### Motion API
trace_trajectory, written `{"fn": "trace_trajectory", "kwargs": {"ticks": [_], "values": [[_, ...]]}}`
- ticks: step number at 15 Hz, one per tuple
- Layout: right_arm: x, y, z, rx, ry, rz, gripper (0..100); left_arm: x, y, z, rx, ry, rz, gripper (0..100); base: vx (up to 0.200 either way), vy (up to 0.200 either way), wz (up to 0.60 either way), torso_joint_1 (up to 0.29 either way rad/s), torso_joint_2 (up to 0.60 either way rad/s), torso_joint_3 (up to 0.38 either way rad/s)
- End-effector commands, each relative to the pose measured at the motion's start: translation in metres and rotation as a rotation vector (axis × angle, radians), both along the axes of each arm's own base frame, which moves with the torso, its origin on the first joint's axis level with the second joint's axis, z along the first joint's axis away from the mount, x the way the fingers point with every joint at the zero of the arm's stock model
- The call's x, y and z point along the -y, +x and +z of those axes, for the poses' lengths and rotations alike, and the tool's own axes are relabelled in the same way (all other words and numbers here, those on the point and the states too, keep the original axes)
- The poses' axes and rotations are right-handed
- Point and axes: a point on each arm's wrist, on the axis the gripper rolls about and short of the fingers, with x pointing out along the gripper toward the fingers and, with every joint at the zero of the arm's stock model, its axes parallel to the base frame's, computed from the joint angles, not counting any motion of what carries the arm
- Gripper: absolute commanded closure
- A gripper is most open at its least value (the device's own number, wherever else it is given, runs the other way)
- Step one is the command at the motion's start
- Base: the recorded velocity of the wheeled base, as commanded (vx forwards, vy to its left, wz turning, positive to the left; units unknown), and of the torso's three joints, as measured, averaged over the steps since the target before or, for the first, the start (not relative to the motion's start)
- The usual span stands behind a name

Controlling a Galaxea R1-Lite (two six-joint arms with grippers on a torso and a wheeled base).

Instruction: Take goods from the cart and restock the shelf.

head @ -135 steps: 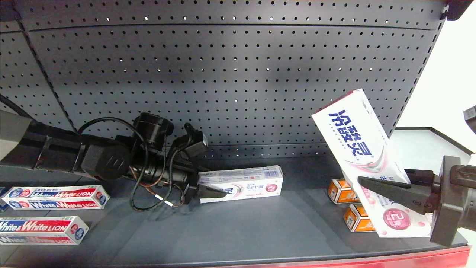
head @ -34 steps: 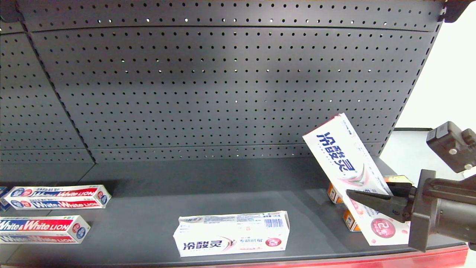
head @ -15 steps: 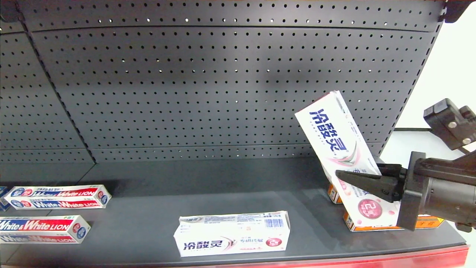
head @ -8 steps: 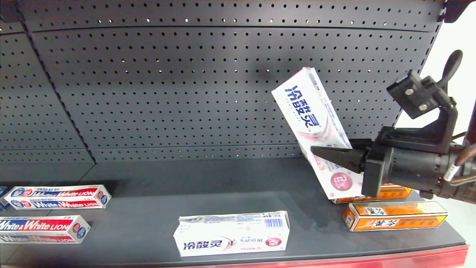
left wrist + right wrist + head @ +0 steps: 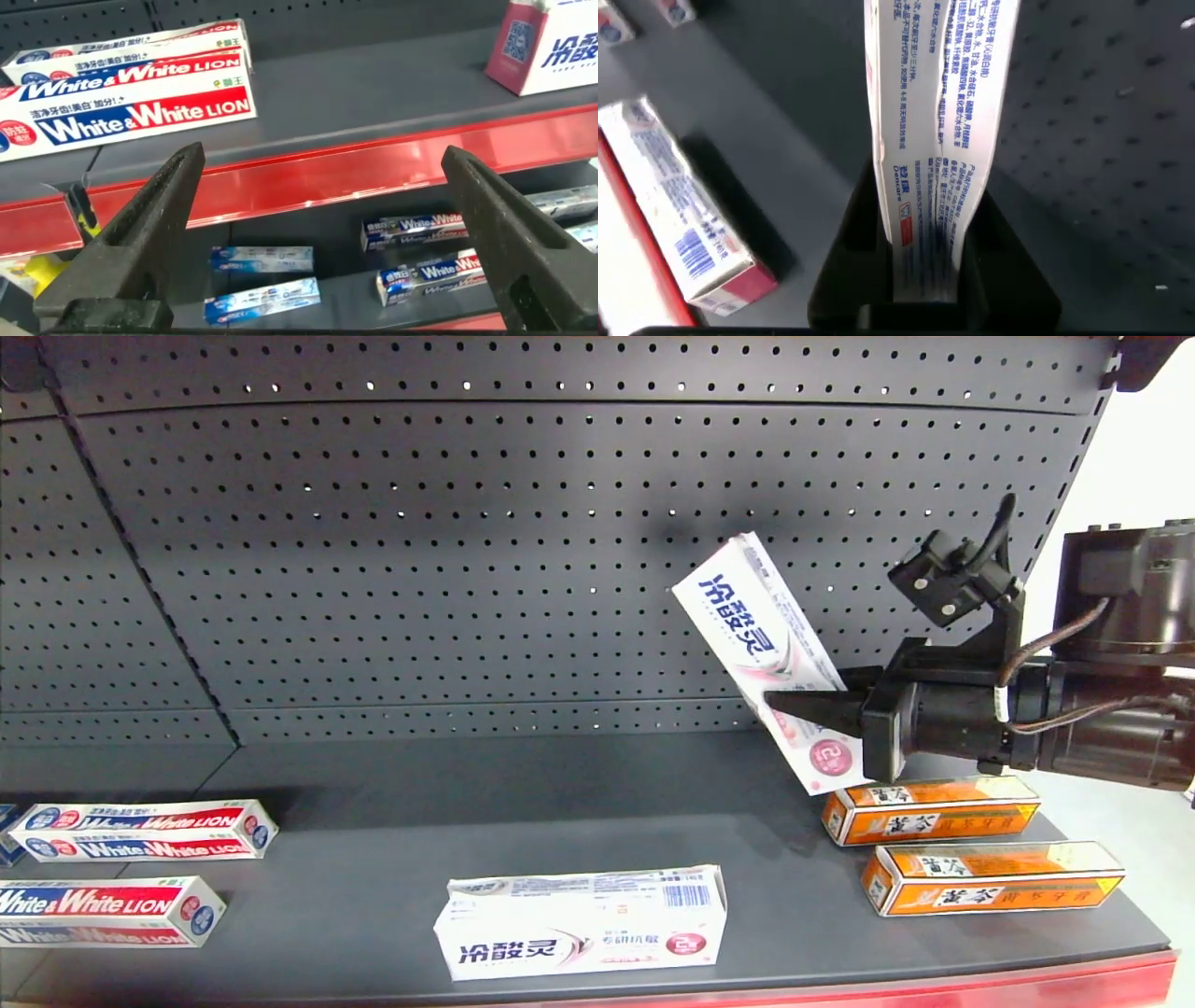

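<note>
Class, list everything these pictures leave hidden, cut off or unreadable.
- Head view: the held white box has its lower end partly behind the right tool.
- Head view: the red-and-white box is cut off by the picture's edge.
- Left wrist view: the lying white box is cut off by the edge.
- Left wrist view: the blue-and-white lower-shelf boxes at left are too small to read.

Blue-and-red lettering on left boxes (image 5: 140, 831); blue characters and barcode (image 5: 689, 895) on white box (image 5: 579, 922); black characters on orange boxes (image 5: 934, 810).
</note>
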Motion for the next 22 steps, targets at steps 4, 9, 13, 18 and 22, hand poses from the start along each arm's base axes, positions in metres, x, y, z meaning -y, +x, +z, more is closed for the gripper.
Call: {"fn": "trace_trajectory", "kwargs": {"ticks": [4, 9, 13, 18, 22], "values": [[-0.013, 0.009, -0.008, -0.029, -0.140, 0.056, 100, 0.000, 0.000, 0.000, 0.000, 0.000, 0.000, 0, 0.000, 0.000, 0.00, 0.000, 0.00, 0.000], [-0.038, 0.021, -0.007, -0.051, -0.279, 0.103, 100, 0.000, 0.000, 0.000, 0.000, 0.000, 0.000, 0, 0.000, 0.000, 0.00, 0.000, 0.00, 0.000], [-0.053, 0.028, -0.016, -0.074, -0.407, 0.146, 100, 0.000, 0.000, 0.000, 0.000, 0.000, 0.000, 0, 0.000, 0.000, 0.00, 0.000, 0.00, 0.000], [-0.066, 0.049, -0.008, -0.085, -0.552, 0.159, 100, 0.000, 0.000, 0.000, 0.000, 0.000, 0.000, 0, 0.000, 0.000, 0.00, 0.000, 0.00, 0.000], [-0.070, 0.048, -0.013, -0.103, -0.599, 0.164, 100, 0.000, 0.000, 0.000, 0.000, 0.000, 0.000, 0, 0.000, 0.000, 0.00, 0.000, 0.00, 0.000]]}}
